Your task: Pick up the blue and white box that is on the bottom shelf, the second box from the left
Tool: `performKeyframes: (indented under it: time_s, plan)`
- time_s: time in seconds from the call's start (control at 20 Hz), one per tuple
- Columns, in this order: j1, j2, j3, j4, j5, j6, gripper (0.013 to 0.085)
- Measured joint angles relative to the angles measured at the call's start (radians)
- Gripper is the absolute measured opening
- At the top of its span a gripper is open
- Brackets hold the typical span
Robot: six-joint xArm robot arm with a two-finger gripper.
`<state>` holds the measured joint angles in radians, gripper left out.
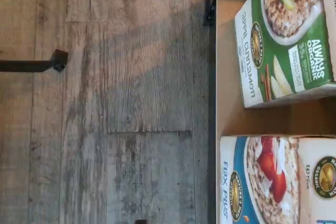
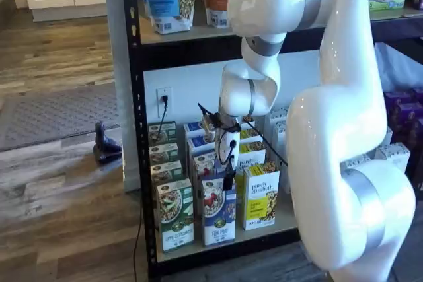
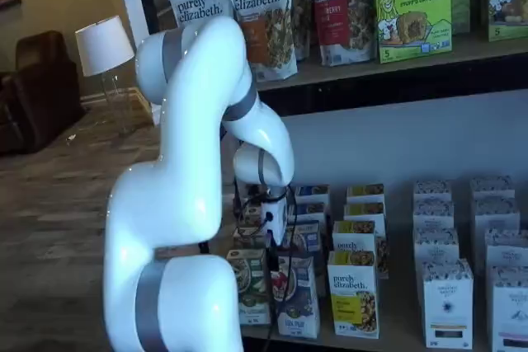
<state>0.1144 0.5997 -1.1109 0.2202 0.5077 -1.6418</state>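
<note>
Three front cartons are lined up along the lip of the bottom shelf (image 2: 291,219), seen in both shelf views: a green-and-white carton (image 2: 175,214) at the left end, the blue and white box (image 2: 219,211) just beside it, then a yellow carton (image 2: 261,196). Left of the rack, bare wood floor (image 2: 59,196) is seen running out with only a small dark object (image 2: 106,144) sitting on it, so that side is pretty open. The black upright (image 2: 140,163) is found right next to the green-and-white carton, so hardly any room is left there. A narrow gap of bare shelf board is seen between the green carton (image 1: 283,40) and the blue and white box (image 1: 278,182) in the wrist view, and both are cut off by the frame edge. More rows of the same cartons are stacked behind the front ones, mostly hidden. The gripper (image 2: 228,179) is seen hanging in front of the blue and white box, with a cable looped beside it; only a dark sliver of the fingers is made out, so it can't be told if they're spread or closed, and nothing is visibly held. In a shelf view the green carton is partly hidden behind the white arm (image 3: 190,204), and the gripper there is too dark and muddled to read.
</note>
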Motion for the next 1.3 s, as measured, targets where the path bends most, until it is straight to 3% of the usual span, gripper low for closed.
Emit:
performKeyframes:
  time_s: [0.3, 0.85, 1.3]
  plan:
    - [-0.006, -0.004, -0.001, 0.011, 0.013, -0.015, 0.085]
    - [-0.011, 0.027, 0.003, 0.008, -0.06, -0.022, 0.085]
    - [-0.019, 0.113, -0.083, 0.024, -0.068, -0.044, 0.085]
